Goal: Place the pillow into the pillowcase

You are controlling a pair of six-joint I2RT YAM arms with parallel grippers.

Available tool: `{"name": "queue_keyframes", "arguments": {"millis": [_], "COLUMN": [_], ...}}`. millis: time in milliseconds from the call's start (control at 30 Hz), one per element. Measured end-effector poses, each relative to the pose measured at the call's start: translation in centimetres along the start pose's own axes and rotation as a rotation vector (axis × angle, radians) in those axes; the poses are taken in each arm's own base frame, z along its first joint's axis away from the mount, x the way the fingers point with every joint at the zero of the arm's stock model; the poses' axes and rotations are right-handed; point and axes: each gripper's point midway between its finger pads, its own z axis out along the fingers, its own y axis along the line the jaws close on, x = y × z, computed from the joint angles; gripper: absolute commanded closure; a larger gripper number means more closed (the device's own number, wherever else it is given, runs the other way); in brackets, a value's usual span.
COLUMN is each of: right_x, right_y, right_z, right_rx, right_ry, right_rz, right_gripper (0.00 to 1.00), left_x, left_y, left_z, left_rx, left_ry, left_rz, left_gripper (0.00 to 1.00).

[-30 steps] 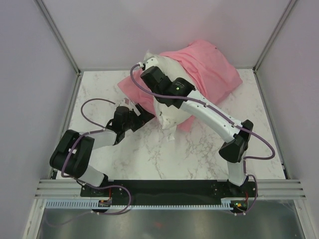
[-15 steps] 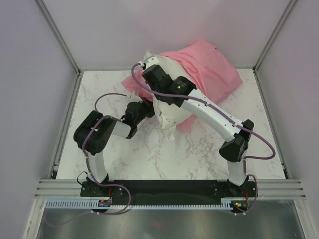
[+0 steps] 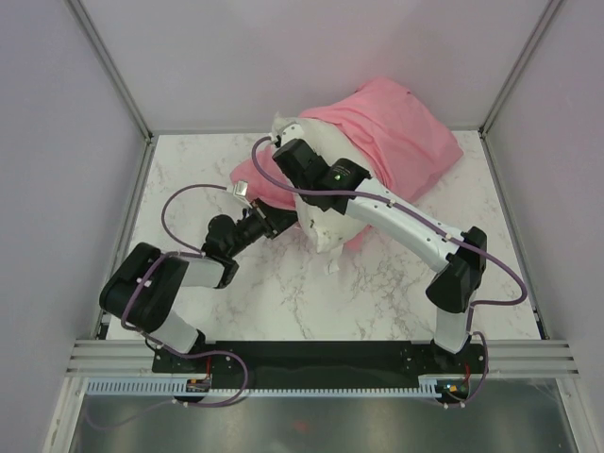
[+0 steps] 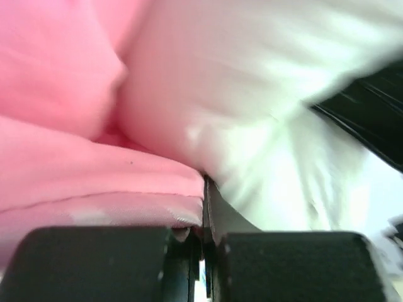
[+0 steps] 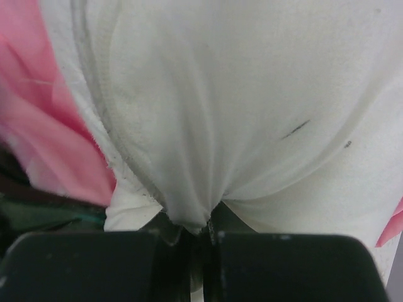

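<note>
White marble with grey veins makes up the table [image 3: 377, 283], a smooth hard slab boxed in by plain pale walls [image 3: 57, 113]. Toward the far side, reaching the back edge, lies the pillow [image 3: 326, 215], a soft, puffy white mass. Its near end is bare and bulging, and its far end is tucked inside the pillowcase [image 3: 396, 132]. That case is pink satin, glossy and rumpled into long folds, draped over the pillow's upper part and trailing a loose flap to the left on the marble.

The left gripper [image 3: 276, 221] reaches in low from the left to the seam where pink meets white. From its wrist camera, the left gripper [image 4: 203, 217] has its jaws pressed together, with a folded edge of the pillowcase [image 4: 63, 170] pinched between them. The pillow [image 4: 252, 94] swells just beside it, blurred and bright.

The right gripper [image 3: 283, 149] comes over the top from the right. Its wrist view shows the right gripper [image 5: 200, 229] clamped on a gathered tuck of the pillow [image 5: 239, 94]. The matte cotton is pulled into radiating creases, a stitched seam runs down the left, and a strip of pillowcase [image 5: 50, 145] shows beyond it.
</note>
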Motion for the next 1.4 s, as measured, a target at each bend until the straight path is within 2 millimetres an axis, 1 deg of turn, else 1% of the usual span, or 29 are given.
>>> {"name": "queue_keyframes", "arguments": {"millis": [167,267,367,400,467,533,600,633,800,900,1000,1067,1167,1300,1400], "right_x": [-0.3,-0.7,-1.2,-1.3,-1.0,-0.5,0.2,0.4,1.1,1.7,2.3,2.8,4.4,7.9,9.6], "right_y": [-0.8,-1.9,-2.9,-3.1,-3.7,-4.0,-4.0,-3.9,-3.8,-4.3,-5.4,-6.2,-7.0,-8.1,-9.3], "right_z": [0.9,2.4,4.8,5.5,7.5,9.1,9.8,9.9,9.6,8.5,6.9,6.2,6.3,7.5,8.3], "right_rx": [0.046,0.072,0.1,0.108,0.127,0.141,0.143,0.142,0.158,0.172,0.22,0.255,0.29,0.349,0.402], "right_ry": [-0.029,-0.049,-0.076,-0.078,-0.076,-0.063,-0.047,-0.041,-0.045,-0.053,-0.072,-0.077,-0.067,-0.021,0.005], "right_rz": [0.026,0.077,0.155,0.175,0.213,0.234,0.237,0.235,0.225,0.215,0.209,0.226,0.282,0.354,0.391], "right_gripper": [1.0,1.0,1.0,1.0,1.0,1.0,1.0,1.0,1.0,1.0,1.0,1.0,1.0,1.0,1.0], "left_x": [1.0,0.3,-0.5,-0.7,-1.3,-1.8,-2.1,-2.2,-2.4,-2.6,-2.9,-3.2,-3.8,-4.1,-4.1], "left_y": [-3.7,-7.3,-11.2,-12.2,-13.6,-14.1,-13.8,-13.2,-10.5,-9.6,-9.6,-9.6,-9.6,-9.2,-8.7], "left_z": [-3.1,-5.0,-7.6,-8.4,-9.6,-10.3,-10.7,-10.9,-12.2,-13.0,-13.6,-14.1,-14.7,-15.6,-16.2], "left_rx": [0.08,0.138,0.183,0.185,0.156,0.11,0.051,0.022,-0.104,-0.19,-0.234,-0.265,-0.314,-0.384,-0.422], "left_ry": [0.07,0.071,0.06,0.055,0.047,0.047,0.052,0.056,0.047,0.044,0.038,0.027,0.014,0.012,0.012], "left_rz": [-0.073,-0.059,-0.019,-0.004,0.017,0.026,0.029,0.021,-0.005,0.035,0.084,0.113,0.15,0.186,0.209], "left_gripper": [0.98,0.98,0.98,0.98,0.98,0.98,0.98,0.98,0.98,0.98,0.98,0.98,0.98,0.98,0.98]}}
